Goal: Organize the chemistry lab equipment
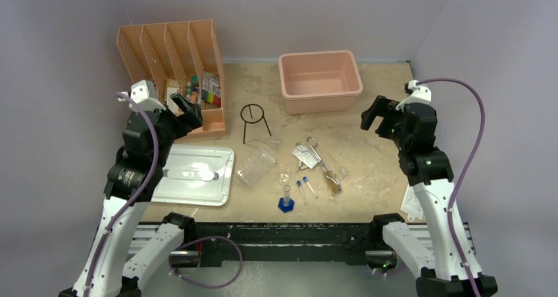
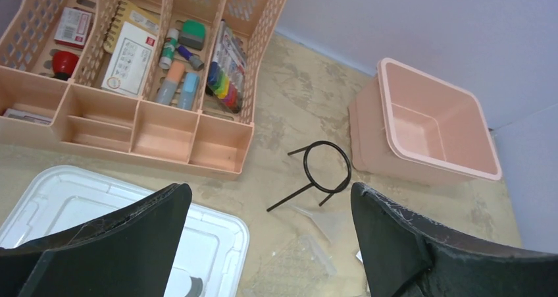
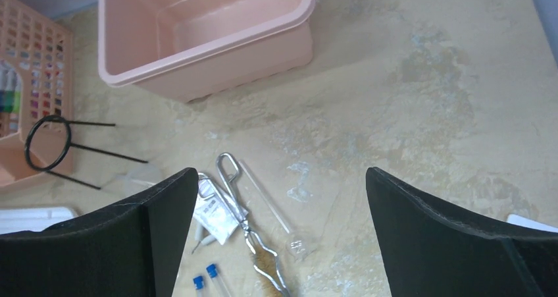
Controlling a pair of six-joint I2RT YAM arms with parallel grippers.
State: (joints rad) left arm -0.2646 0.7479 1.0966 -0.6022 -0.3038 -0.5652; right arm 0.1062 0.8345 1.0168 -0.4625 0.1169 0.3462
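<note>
— Where on the table (image 1: 375,165) do we find the black wire tripod (image 1: 245,129)?

— Between the middle and the far edge, near the pink desk organizer (image 1: 217,66) that fills the far left corner. It seems to stand on its legs, with the ring on top. Both wrist views show it as well.

— And the long things?

— The metal tongs (image 1: 317,155) lie flat, a little right of the middle. Their long axis runs from far left to near right, and the loop handles point toward the far edge and the pink bin (image 1: 322,103). The test-tube brush (image 1: 334,184) lies along them with its bristles at the near end. Two blue-capped vials (image 1: 308,188) lie just beside, caps toward the far edge.

— What does one view give us that the others do not?

— Only the top view shows the blue-based cylinder (image 1: 286,199), upright close to the near edge. The right wrist view shows the tongs (image 3: 243,224), the bristles (image 3: 265,270) and the vial caps (image 3: 212,270) more clearly. The left wrist view shows us the coloured markers (image 2: 224,80) in the organizer (image 2: 158,129).

— And the grippers?

— The left gripper (image 1: 187,109) and the right gripper (image 1: 370,116) hang above the table. The fingers of both are spread wide and hold nothing.
</note>
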